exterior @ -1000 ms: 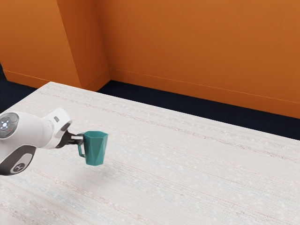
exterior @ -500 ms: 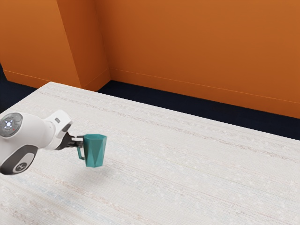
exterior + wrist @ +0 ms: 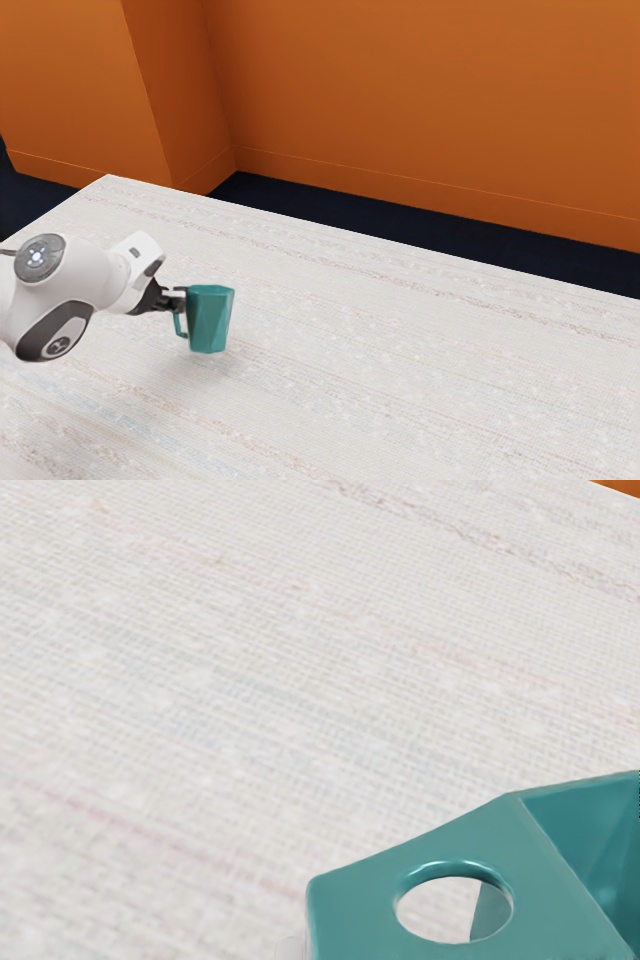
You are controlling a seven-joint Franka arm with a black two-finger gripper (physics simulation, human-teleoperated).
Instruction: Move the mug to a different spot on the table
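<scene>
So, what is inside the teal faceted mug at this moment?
Near the rim of the teal faceted mug, the wrist view shows bare teal inner wall, and nothing sticks out. The bottom is covered by the mug's own walls, so I cannot tell whether it is empty.

Change over the last second: the arm [image 3: 60, 290] has swung toward the exterior view's right and risen slightly. The gripper [image 3: 176, 299], clamped on the mug [image 3: 210, 318] by its handle, dipped and then edged rightward, away from the table's [image 3: 420, 380] left edge. The mug's shadow has drawn in close beneath its base.
</scene>
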